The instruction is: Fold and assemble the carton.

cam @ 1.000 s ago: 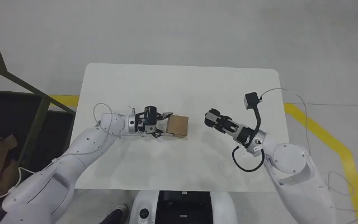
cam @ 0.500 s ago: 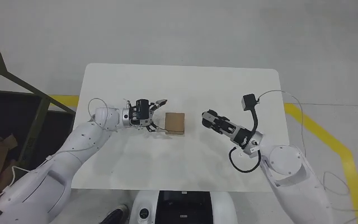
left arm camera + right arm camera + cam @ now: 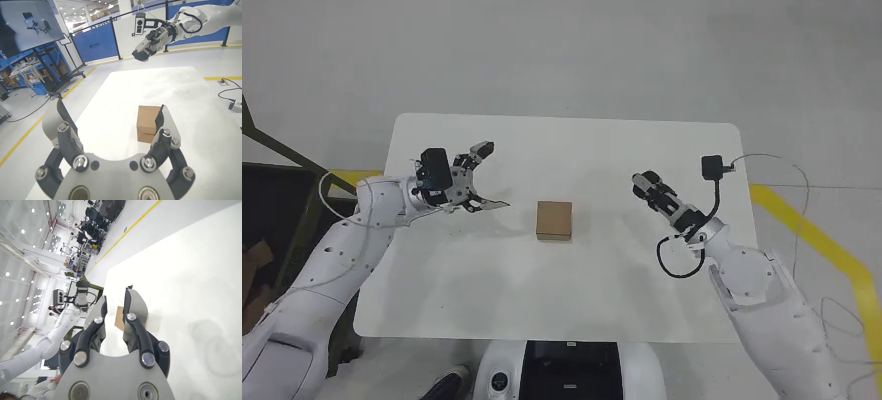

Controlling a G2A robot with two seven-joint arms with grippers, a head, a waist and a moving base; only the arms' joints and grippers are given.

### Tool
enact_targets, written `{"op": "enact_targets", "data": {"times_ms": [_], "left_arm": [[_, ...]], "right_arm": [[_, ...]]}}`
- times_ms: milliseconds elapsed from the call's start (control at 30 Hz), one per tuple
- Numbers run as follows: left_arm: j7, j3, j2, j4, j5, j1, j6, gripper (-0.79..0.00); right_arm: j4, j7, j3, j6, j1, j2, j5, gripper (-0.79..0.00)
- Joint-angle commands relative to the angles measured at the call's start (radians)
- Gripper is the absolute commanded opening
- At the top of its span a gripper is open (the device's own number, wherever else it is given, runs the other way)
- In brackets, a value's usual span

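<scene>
The carton is a small brown box, closed up, standing alone at the middle of the white table. My left gripper hovers to its left, well apart from it, with its fingers spread wide and nothing between them. In the left wrist view the carton stands beyond the left gripper, partly behind one fingertip. My right gripper hangs to the carton's right, also apart; in the right wrist view the right gripper has a narrow gap between its pads, and the carton lies past it.
A dark frame and bin stand off the table's left edge. A yellow floor line runs past the right side. A black cable loops by the right wrist.
My left gripper let go of the carton and drew back to the left and away, fingers wide. The right gripper pulled back to the right. The carton now stands free.
</scene>
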Motion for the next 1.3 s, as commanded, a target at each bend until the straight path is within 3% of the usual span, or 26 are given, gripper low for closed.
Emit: {"op": "enact_targets", "data": {"times_ms": [0,67,200,233,267,300,500,733,1267], "left_arm": [[-0.053,-0.059,0.02,-0.048,-0.009,0.035,-0.033,0.0],[-0.102,-0.115,0.036,-0.094,-0.023,0.068,-0.056,0.0],[-0.165,-0.22,0.06,-0.165,-0.097,0.131,-0.1,0.0],[-0.176,-0.245,0.064,-0.17,-0.125,0.142,-0.11,0.0],[-0.198,-0.268,0.069,-0.175,-0.138,0.149,-0.113,0.0],[-0.223,-0.287,0.072,-0.182,-0.143,0.154,-0.113,0.0],[-0.298,-0.351,0.081,-0.205,-0.231,0.184,-0.15,0.0],[-0.384,-0.371,0.085,-0.208,-0.303,0.203,-0.15,0.0],[-0.393,-0.381,0.085,-0.205,-0.334,0.204,-0.15,-0.001]], "right_arm": [[0.023,-0.059,0.011,-0.024,0.004,0.001,-0.08,-0.603],[0.035,-0.111,0.022,-0.043,0.005,0.001,-0.15,-0.573],[0.03,-0.198,0.055,-0.064,-0.003,0.005,-0.284,-0.413],[0.026,-0.212,0.064,-0.065,-0.006,0.006,-0.32,-0.274],[0.021,-0.222,0.072,-0.066,-0.011,0.008,-0.348,-0.065],[0.013,-0.228,0.08,-0.068,-0.016,0.009,-0.37,0.0],[-0.045,-0.247,0.135,-0.083,-0.046,0.017,-0.502,0.0],[-0.133,-0.299,0.178,-0.085,-0.088,0.024,-0.68,0.0],[-0.133,-0.299,0.178,-0.085,-0.088,0.024,-0.68,0.0]]}}
